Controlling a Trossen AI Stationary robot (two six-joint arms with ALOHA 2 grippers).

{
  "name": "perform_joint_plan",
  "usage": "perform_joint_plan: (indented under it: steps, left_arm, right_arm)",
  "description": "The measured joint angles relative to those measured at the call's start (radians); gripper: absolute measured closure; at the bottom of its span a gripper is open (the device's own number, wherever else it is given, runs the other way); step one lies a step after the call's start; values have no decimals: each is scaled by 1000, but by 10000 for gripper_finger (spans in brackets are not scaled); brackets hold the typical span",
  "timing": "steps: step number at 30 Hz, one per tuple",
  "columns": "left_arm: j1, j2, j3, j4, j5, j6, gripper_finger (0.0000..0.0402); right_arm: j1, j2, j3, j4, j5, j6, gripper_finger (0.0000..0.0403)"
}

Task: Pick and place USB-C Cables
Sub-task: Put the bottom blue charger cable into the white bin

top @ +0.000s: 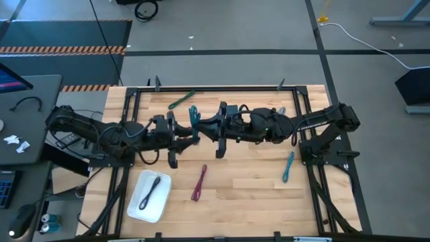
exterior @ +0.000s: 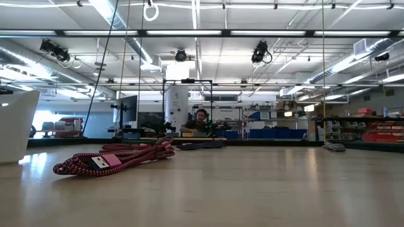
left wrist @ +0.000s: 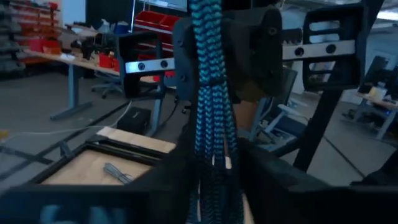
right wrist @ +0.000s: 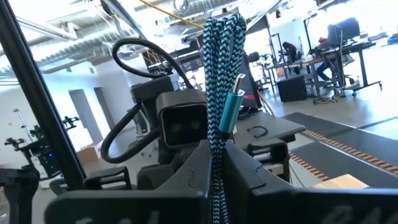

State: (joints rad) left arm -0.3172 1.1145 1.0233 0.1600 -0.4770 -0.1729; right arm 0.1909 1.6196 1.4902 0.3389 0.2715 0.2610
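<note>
Both arms meet over the middle of the table. A teal braided cable bundle (top: 193,121) is held between my left gripper (top: 185,132) and my right gripper (top: 205,131), which face each other. It also stands between my fingers in the left wrist view (left wrist: 211,93) and in the right wrist view (right wrist: 221,74), where its teal plug (right wrist: 233,107) shows. On the table lie a magenta bundle (top: 200,183), a blue one (top: 287,167) and a green one (top: 181,101). A black cable (top: 151,191) lies in the white tray (top: 138,208). My left gripper pinches the teal bundle (left wrist: 212,155) between its two fingers, level from the table's left and across the strands. The bundle is lifted clear of the table. My right gripper pinches the same bundle (right wrist: 217,155) level from the table's right, across it, below the plug.
The low view shows the magenta bundle (exterior: 113,157) in front, the tray wall (exterior: 16,126) at left and a grey bundle (exterior: 333,146) far right. Another bundle lies by the right arm (top: 293,138). A black frame rims the table (top: 215,87). Bare wood shows near the front (top: 248,202).
</note>
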Motion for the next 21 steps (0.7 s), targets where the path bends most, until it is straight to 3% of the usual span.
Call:
perform_joint_plan:
  steps: [3, 6, 9, 14, 17, 21]
  left_arm:
    - [7, -3, 0, -1, 76, 57, 365]
    - [-2, -10, 1, -8, 105, 72, 365]
    - [-36, -32, 51, -156, 84, 54, 365]
    - [-109, -43, 242, -719, 66, -97, 365]
    - [-169, -43, 321, -1069, 88, -310, 365]
    - [-282, -50, 291, -1418, 203, -670, 365]
  right_arm:
    - [1, 0, 0, 0, -15, -2, 355]
    - [-5, 0, 0, 1, -93, -3, 334]
    - [-16, -8, 0, -2, -151, 4, 315]
    - [-36, -58, 0, -32, -187, 24, 294]
    - [-46, -96, 0, -128, -189, 24, 291]
    - [-51, -148, 0, -281, -185, 33, 293]
